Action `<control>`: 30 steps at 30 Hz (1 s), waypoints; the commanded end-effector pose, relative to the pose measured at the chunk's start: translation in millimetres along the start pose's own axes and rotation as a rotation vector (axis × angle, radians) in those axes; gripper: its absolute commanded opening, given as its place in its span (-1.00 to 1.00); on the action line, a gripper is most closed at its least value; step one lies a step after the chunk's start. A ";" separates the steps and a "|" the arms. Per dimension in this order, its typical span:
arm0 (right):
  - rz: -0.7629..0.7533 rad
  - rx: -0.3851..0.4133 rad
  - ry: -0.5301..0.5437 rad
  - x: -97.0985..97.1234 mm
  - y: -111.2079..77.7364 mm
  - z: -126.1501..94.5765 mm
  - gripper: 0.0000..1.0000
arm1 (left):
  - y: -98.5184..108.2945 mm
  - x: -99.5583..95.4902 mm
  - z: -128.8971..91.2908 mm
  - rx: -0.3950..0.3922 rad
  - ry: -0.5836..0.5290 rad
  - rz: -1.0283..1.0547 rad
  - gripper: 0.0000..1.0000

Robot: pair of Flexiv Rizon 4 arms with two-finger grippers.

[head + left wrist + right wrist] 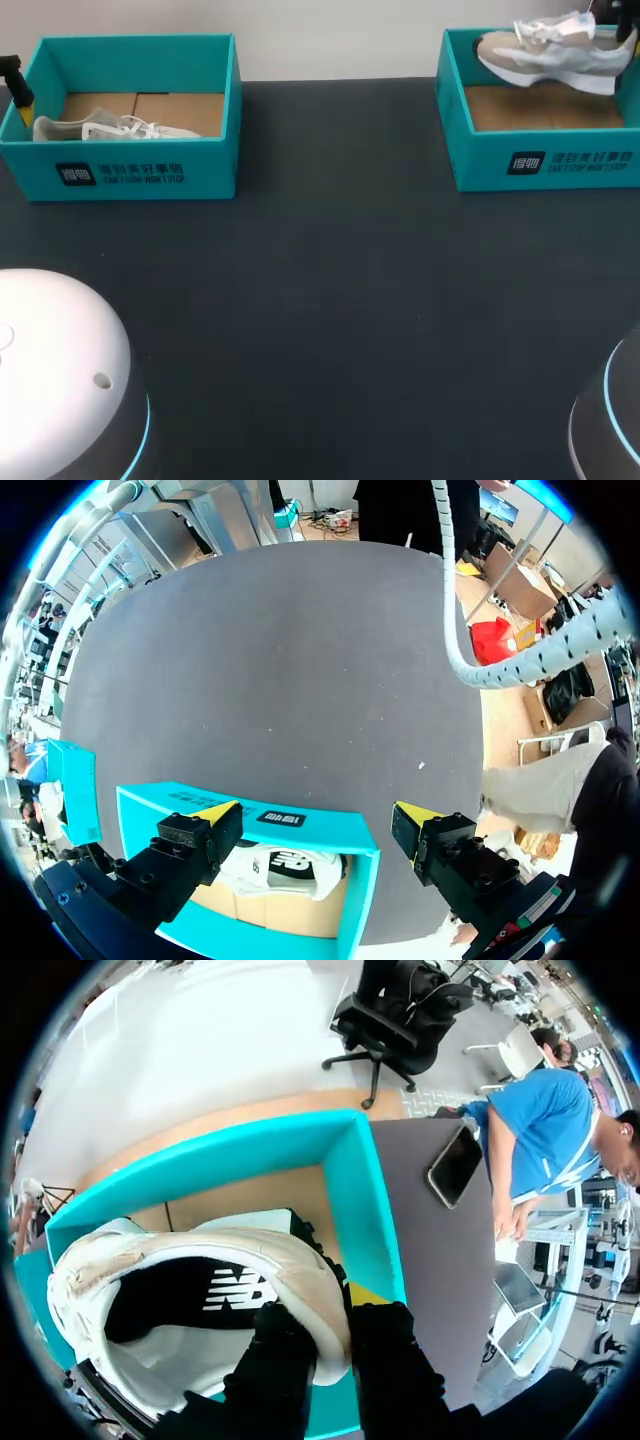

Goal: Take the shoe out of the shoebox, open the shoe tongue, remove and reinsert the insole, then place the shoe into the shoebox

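Note:
A beige and white shoe (548,52) hangs tilted above the right teal shoebox (545,160). My right gripper (618,32) is shut on its heel end. In the right wrist view the two dark fingers (285,1355) pinch the heel collar of the shoe (190,1260) from inside and outside, over the box's cardboard floor (250,1195). A second white shoe (110,128) lies inside the left teal shoebox (130,170). My left gripper (18,95) hovers at that box's left edge. It is open (315,815), above the box (330,825) and shoe (280,865), holding nothing.
A dark phone (455,1165) lies on the table beside the right box's outer wall. The dark tabletop (330,290) stretches between and in front of the two boxes. My arms' rounded bases (60,380) fill the near corners.

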State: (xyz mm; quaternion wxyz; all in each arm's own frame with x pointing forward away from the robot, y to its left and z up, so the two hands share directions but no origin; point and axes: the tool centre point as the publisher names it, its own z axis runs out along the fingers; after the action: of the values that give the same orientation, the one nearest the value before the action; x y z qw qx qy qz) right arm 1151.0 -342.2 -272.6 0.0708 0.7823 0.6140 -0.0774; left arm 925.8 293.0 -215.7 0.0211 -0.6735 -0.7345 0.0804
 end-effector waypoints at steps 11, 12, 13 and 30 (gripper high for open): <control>0.033 -0.264 -0.084 16.0 -137.0 -155.2 -1.00 | -1.2 0.2 -0.1 -0.003 0.001 0.000 1.00; 0.032 -0.265 -0.086 17.7 -141.6 -161.1 -1.00 | -1.2 0.2 -0.1 -0.003 0.001 0.000 1.00; 0.036 -0.278 -0.096 19.3 -145.5 -165.8 -1.00 | -1.2 0.2 -0.1 -0.003 0.001 0.000 1.00; 0.045 -0.305 -0.101 24.4 -158.0 -179.5 -1.00 | -1.2 0.2 -0.1 -0.003 0.001 0.000 1.00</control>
State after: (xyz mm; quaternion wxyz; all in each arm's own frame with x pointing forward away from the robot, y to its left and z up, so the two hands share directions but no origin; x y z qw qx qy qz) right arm 1024.6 -246.5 -104.8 0.1100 0.7943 0.5875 -0.1089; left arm 925.8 293.0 -215.7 0.0210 -0.6735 -0.7345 0.0804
